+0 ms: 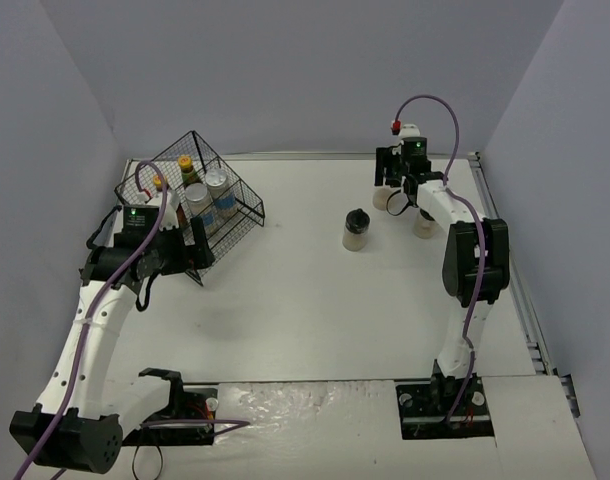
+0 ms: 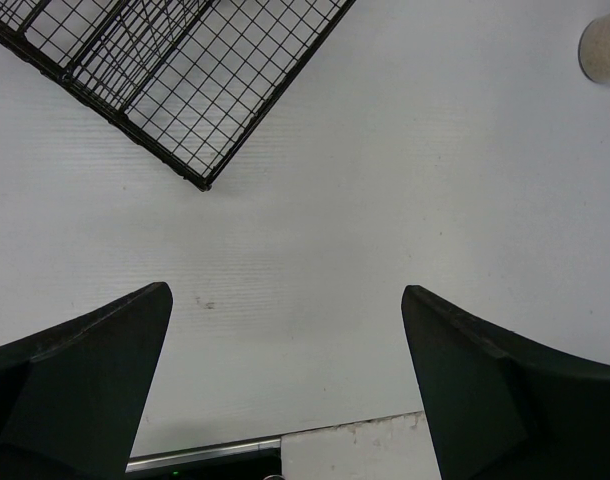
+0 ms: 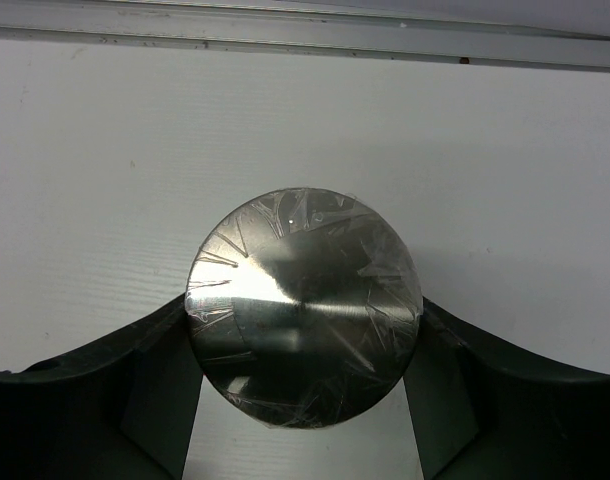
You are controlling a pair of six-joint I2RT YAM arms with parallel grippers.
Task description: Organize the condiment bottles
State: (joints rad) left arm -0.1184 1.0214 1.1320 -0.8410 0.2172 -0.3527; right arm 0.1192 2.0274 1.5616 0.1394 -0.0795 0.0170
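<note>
Silver-lidded jar (image 1: 384, 201), far right corner of bench (image 1: 305, 320), between right gripper (image 3: 304, 318) fingers; contact hidden under lid (image 3: 305, 290), cannot tell. Likely rigid, light, slick: hold body sides. Left gripper (image 2: 287, 292) fingers wide, empty.

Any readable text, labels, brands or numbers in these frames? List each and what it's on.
None of the text is readable.
Labels on the blue-labelled jars in the wire basket: too small to read.
Silver lid in the right wrist view: bare, no print.
</note>
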